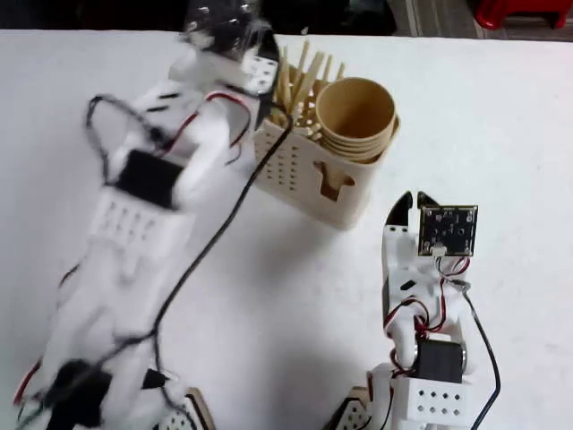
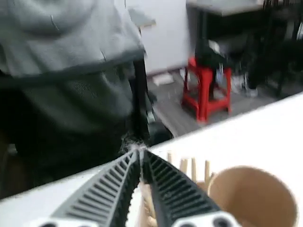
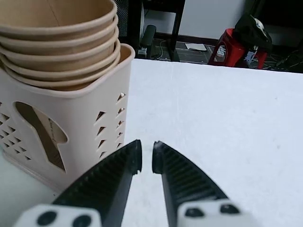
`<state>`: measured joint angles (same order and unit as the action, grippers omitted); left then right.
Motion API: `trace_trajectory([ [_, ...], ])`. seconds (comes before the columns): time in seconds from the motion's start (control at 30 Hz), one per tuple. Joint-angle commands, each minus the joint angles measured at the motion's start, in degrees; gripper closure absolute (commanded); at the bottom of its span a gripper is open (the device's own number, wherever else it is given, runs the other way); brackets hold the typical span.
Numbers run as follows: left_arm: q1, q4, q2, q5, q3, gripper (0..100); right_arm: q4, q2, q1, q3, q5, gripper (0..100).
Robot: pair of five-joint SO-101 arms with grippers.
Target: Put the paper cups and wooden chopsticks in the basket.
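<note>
Two end effectors inspected, both empty. Left end effector [image 2: 141, 153]: jaws pressed together at the tips, nothing between them. It hangs above the table [image 1: 510, 134], just beside the chopstick end of the basket [image 1: 309, 179]. Right end effector [image 3: 146, 160]: jaws parted by a narrow slit, nothing gripped. It sits low over the table, near the basket on its cup side and apart from it.

Task items. Paper cups [image 1: 356, 112]: nested in one stack, seated upright in the basket, with rims standing above its wall. I count roughly five rims from the right wrist view, though the exact figure is uncertain. Wooden chopsticks [image 1: 300, 72]: a bundle standing on end in the same basket, beside the cups on the side toward my left arm, tips fanning above the rim. I cannot tell whether cups and chopsticks share one compartment or a divider separates them.

Progress. Every cup and every chopstick I can see is inside the basket. My judgement is that the task is complete, or as good as complete. What appears to be left is to draw both arms clear without knocking the chopstick tips, and the left end effector is the closer risk
</note>
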<state>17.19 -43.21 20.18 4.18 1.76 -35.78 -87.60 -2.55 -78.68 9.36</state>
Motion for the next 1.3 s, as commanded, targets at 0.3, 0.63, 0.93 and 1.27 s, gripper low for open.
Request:
trace_trajectory([
  [0.3, -2.2, 2.5, 34.2, 3.3, -26.9, 98, -5.4, -0.7, -2.9, 7.1, -0.1, 95.2],
  [0.63, -8.4, 12.2, 60.4, 3.4, -56.2, 98, -12.8, -0.7, -1.4, 15.0, 0.4, 97.8],
  [0.93, -14.2, 10.0, 81.7, 3.6, -73.4, 97, -18.8, -10.6, 12.2, 14.9, 0.4, 97.8],
  [1.27, -16.2, -1.2, 84.3, 3.3, -77.2, 97, -21.7, -15.3, 13.6, 14.0, 0.4, 97.8],
])
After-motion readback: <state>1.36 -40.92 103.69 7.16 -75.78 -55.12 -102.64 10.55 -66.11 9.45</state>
